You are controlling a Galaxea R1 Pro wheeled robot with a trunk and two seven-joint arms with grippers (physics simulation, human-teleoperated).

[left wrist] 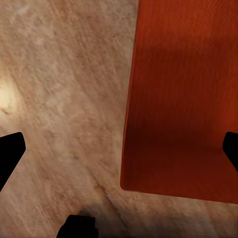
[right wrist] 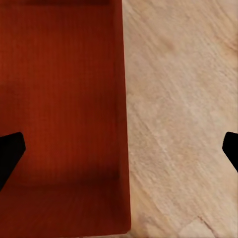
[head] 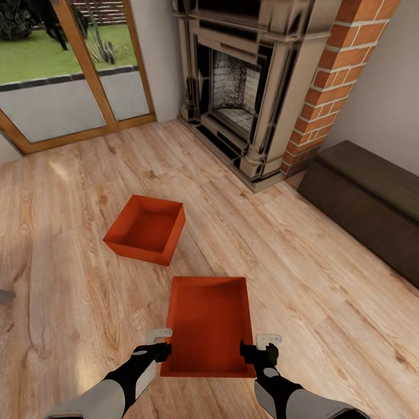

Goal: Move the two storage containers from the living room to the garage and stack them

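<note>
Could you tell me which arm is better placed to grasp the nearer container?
Neither clearly: the left gripper and right gripper are open astride opposite side walls of the nearer container, suggesting a two-handed lift.

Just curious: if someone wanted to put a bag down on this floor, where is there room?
Bare planks lie between the far bin and the glass doors, and between the near bin and the bench. It is crowded where both claws flank the near bin.

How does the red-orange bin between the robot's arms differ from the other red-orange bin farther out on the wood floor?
The near red-orange open-top bin lies square to the robot, flanked by the left gripper and right gripper; the far red-orange open-top bin sits turned at an angle with nothing near it. The near one lies closer to the robot. Both are empty, lidless and the same colour.
</note>
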